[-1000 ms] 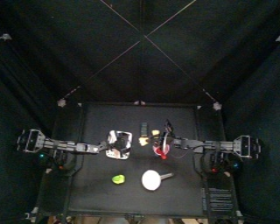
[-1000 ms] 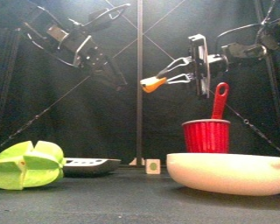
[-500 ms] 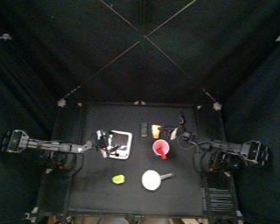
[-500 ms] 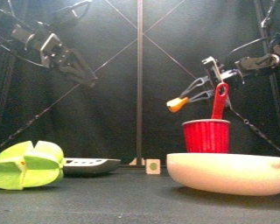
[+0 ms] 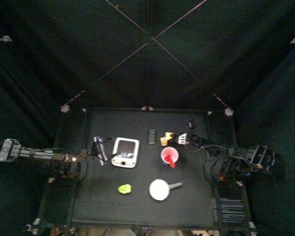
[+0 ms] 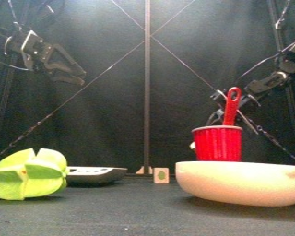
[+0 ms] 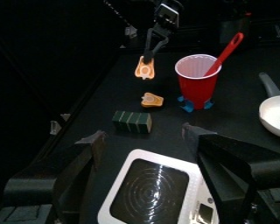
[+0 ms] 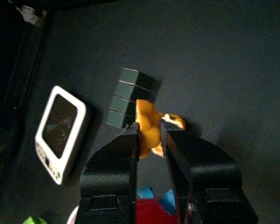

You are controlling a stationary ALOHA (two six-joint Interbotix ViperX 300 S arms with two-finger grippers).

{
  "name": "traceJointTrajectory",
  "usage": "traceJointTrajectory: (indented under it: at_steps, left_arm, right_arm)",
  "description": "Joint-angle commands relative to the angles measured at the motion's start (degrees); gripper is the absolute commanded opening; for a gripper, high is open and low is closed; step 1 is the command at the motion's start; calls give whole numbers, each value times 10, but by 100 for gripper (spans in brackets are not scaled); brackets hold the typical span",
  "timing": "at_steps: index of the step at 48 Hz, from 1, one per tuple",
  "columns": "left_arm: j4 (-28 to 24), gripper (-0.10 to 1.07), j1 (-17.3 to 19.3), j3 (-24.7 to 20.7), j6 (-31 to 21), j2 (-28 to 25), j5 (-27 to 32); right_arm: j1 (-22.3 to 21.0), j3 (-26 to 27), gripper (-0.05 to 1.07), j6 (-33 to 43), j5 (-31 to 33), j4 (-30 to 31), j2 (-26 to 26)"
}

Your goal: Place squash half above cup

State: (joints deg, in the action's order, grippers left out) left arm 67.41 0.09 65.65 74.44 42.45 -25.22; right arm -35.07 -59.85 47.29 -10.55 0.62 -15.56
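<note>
**Step in hand:** placement, final phase. R gripper (image 8: 150, 129) was clenched on the squash half (image 7: 145, 66), jaws pinching it from both sides. The piece sat low over the table (image 5: 100, 207), on the far-edge side of the cup (image 5: 171, 157) and near it. That spot appeared to match the target. Contact w/ the table surface: cannot tell. From the front view the piece was hidden behind the cup.

**Next move (est.):** lower to contact if not yet seated, part the jaws, then lift straight up w/o dragging the piece. Only a small opening looked necessary.

**L gripper** (image 7: 146, 140): jaws spread wide, holding nothing, parked near the table's left edge. Not involved.

**Surroundings:**
- Red spoon (image 6: 230, 103) stood in the cup, handle leaning toward the front edge. Judged the main snag risk on withdrawal.
- Tan chunk (image 7: 150, 100) lay just beside the drop spot, apart from the held piece. Risk of a nudge.
- Dark green block (image 7: 133, 121) lay next to the tan chunk, toward the left edge.
- White toy stove lay left of the cup, mid-table.
- White pan (image 6: 242, 180) and yellow-green lump (image 6: 27, 173) lay by the front edge, well apart from the work area.
</note>
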Motion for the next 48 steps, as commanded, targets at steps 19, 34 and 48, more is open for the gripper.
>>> traceJointTrajectory:
  at_steps: [19,34,48]
  left_arm:
    - [-53,103,2,0,-53,-2,4]
    - [-53,103,2,3,-53,-3,4]
    - [-53,103,2,4,-53,-3,4]
  right_arm:
    - [4,6,50,-2,26,17,4]
    - [3,10,55,-2,25,17,31]
    - [1,18,74,-2,25,17,53]
